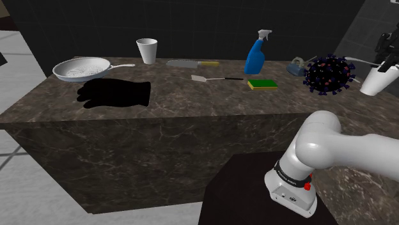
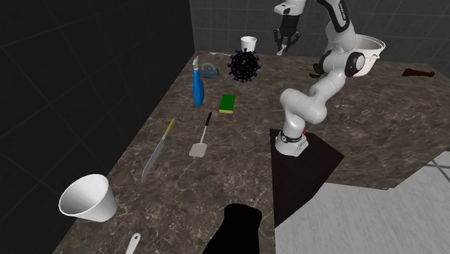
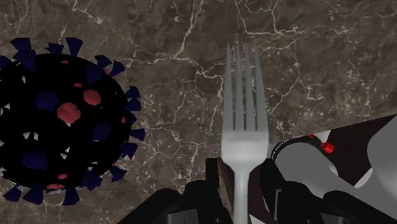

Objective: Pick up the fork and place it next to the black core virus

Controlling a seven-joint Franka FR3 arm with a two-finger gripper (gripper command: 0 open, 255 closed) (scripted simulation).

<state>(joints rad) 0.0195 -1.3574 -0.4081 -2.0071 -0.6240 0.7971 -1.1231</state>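
A grey fork (image 3: 243,121) stands between my two black fingers, its handle clasped and its tines pointing away from the hand. My gripper (image 3: 243,188) is shut on it and hangs above the marble counter (image 3: 318,57). The virus (image 3: 63,121), a black ball with dark blue spikes and red spots, sits on the counter beside the fork. In the second exterior view the gripper (image 2: 283,42) hovers high to the right of the virus (image 2: 244,66). In the shoulder view the virus (image 1: 328,73) rests at the counter's right end, with the gripper (image 1: 385,46) just past it at the picture's edge.
Along the counter lie a green-yellow sponge (image 1: 263,84), a blue spray bottle (image 1: 256,56), a spatula (image 1: 214,78), a knife (image 1: 188,63), a white cup (image 1: 147,50), a colander pan (image 1: 82,68) and a black glove-like shape (image 1: 115,94). A white bowl (image 2: 368,54) sits behind the arm.
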